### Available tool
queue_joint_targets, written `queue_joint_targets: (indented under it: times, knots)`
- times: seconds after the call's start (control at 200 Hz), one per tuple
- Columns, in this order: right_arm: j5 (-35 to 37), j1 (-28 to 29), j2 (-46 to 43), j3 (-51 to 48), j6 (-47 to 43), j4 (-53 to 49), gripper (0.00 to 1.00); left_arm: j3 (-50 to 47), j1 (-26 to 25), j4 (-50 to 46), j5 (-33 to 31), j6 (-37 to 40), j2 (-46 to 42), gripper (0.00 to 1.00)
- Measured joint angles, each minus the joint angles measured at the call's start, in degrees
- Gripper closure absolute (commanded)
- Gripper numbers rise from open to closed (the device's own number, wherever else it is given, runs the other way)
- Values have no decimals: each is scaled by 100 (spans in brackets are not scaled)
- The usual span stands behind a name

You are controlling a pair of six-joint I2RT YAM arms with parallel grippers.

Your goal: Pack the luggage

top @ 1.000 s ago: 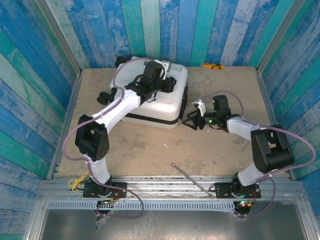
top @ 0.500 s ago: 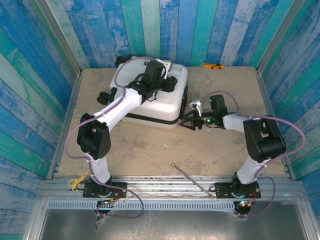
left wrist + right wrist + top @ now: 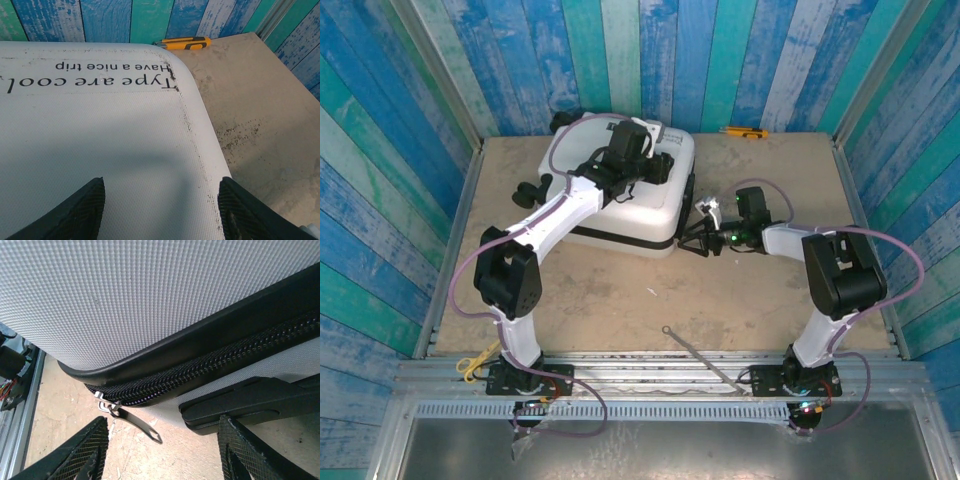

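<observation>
White hard-shell luggage point(image 3: 640, 215) lies flat and closed at the far side of the table point(image 3: 620, 300). The left gripper point(image 3: 160, 200) hangs over its lid, jaws apart and empty. The right gripper point(image 3: 162, 440), jaws also apart, sits low beside the zipper pull point(image 3: 127, 420) on its right edge.

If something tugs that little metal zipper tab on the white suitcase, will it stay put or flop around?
The zipper tab hangs loose from its slider, so it probably swings and flops. It looks thin, smooth metal, likely slippery to pinch. The suitcase lies flat, so it likely won't tip.
</observation>
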Motion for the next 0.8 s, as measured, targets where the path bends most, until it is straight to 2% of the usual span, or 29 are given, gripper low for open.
queue_joint_targets:
  times: [0.346,0.681,0.802]
  knots:
    - [42,160,2,-4,-50,-96,46,-2,0,76,-2,0,46,38]
    - [59,955,229,-50,168,136,46,-2,0,162,-7,2,85,38]
    - [131,1073,289,-59,306,177,45,-2,0,162,-9,4,85,38]
